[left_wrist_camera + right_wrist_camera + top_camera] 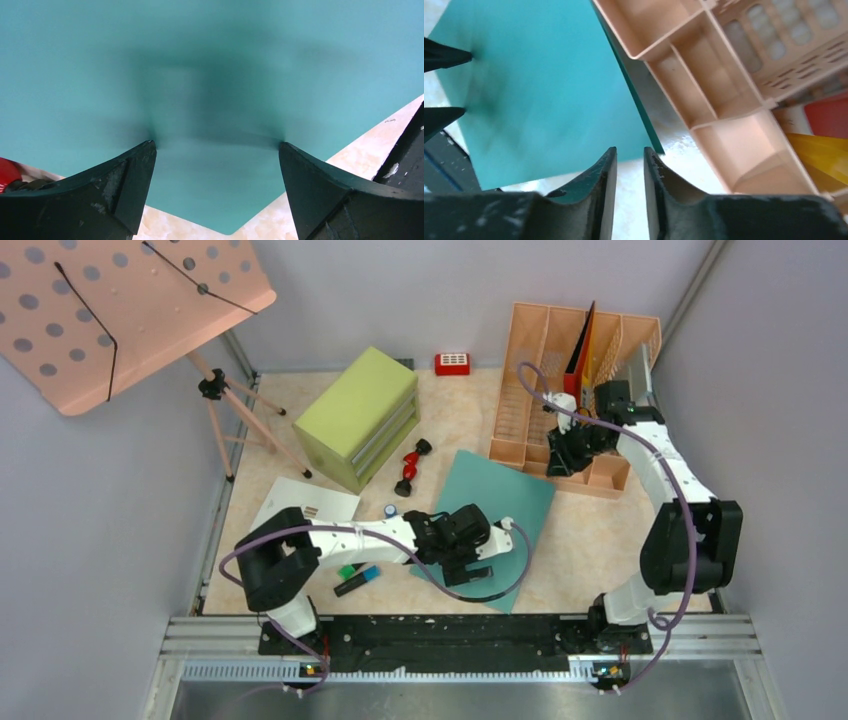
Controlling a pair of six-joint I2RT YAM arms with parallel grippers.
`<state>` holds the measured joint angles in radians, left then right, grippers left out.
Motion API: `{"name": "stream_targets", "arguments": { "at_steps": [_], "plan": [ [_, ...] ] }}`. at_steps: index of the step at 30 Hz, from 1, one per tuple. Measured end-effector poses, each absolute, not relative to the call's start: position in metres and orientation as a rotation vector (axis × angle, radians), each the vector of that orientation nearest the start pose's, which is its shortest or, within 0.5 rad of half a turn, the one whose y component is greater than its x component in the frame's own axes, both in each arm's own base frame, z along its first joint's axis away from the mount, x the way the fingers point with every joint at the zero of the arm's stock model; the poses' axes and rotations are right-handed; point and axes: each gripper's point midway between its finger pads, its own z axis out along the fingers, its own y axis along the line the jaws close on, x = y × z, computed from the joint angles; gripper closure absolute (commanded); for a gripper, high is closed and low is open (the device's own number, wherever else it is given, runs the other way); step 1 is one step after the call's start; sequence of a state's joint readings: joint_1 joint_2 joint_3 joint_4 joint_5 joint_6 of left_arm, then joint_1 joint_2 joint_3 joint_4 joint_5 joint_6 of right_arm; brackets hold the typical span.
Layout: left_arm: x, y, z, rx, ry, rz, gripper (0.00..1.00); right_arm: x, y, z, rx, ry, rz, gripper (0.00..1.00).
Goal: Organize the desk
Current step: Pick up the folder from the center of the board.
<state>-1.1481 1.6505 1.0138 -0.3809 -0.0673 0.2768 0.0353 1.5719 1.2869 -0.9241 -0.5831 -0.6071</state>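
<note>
Desk (590,540) fills the middle of the overhead view, a beige marbled top between grey walls, with the two arm bases at its lower edge. A peach board with holes (110,310) stands on a tripod at the upper left. A peach tray with compartments (520,370) sits at the upper right, and a green cabinet (360,405) stands left of it. A teal sheet (500,495) lies flat in the centre, one corner tucked just under the tray's near edge. A white sheet (300,505) lies at the left.

The left gripper (216,144) is spread wide with its tips down at the teal sheet and nothing between them. The right gripper (630,152) hovers by the tray's near corner, its jaws parted only a slit and holding nothing. A small red-and-black object (408,472) lies beside the cabinet.
</note>
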Motion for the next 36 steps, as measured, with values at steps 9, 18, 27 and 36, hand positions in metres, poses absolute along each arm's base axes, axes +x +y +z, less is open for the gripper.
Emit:
{"name": "stream_targets", "arguments": {
  "at_steps": [9,18,27,36],
  "plan": [
    [0.172,-0.330,0.032,1.664,2.053,-0.227,0.03,0.335,0.064,0.162,-0.768,2.352,0.417,0.48],
    [0.173,-0.332,0.033,1.635,2.066,-0.226,0.03,0.301,0.059,0.116,-0.692,2.463,0.630,0.32],
    [0.175,-0.336,0.037,1.615,2.065,-0.240,0.03,0.267,0.089,0.061,-0.633,2.544,0.969,0.28],
    [0.181,-0.340,0.044,1.594,2.050,-0.240,0.02,0.255,0.103,0.037,-0.552,2.578,1.047,0.29]
  ]
}}
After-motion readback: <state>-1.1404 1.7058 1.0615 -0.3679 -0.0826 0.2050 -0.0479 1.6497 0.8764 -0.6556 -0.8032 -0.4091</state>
